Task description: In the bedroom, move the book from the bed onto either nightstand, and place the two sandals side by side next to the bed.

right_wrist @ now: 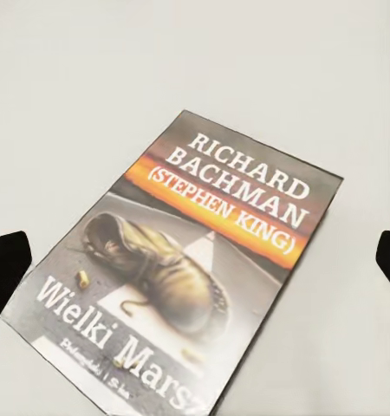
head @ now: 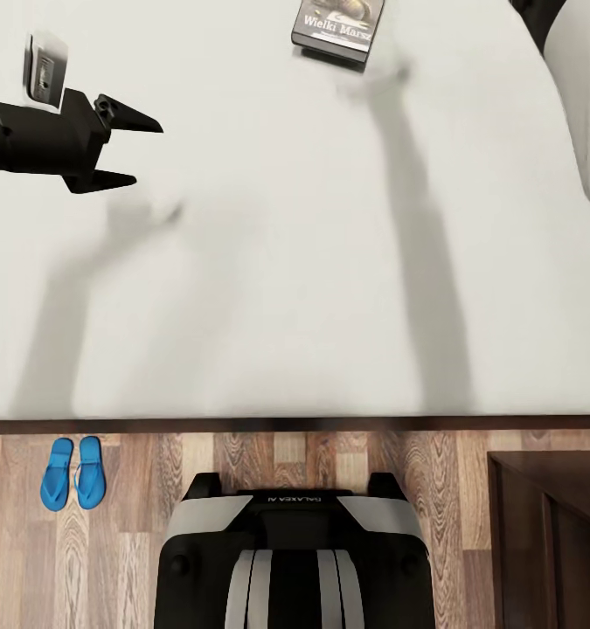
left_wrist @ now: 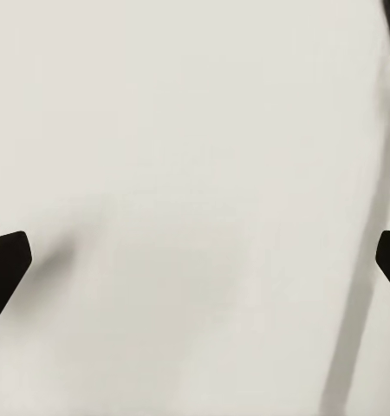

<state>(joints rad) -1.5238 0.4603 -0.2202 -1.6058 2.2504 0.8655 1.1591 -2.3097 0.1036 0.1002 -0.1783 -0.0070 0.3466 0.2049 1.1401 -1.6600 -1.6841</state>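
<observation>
The book [head: 338,26] lies flat on the pale mattress of the bed [head: 268,288], far from me, at the view's top edge. Its cover [right_wrist: 186,277] reads "Richard Bachman" over an orange band and a boot picture. My right gripper [right_wrist: 195,264] hovers open over it, fingertips [right_wrist: 6,267] wide apart on either side. Above bare mattress further left, my left gripper [head: 149,155] is open and empty. The two blue sandals [head: 72,472] lie side by side on the wood floor, close to the bed's dark frame [head: 295,425].
The dark brown nightstand [head: 548,533] stands at the right on the floor, beside the bed's edge. My base [head: 295,559] is on the plank floor facing the bed. My right arm [head: 579,105] reaches over the mattress at the far right.
</observation>
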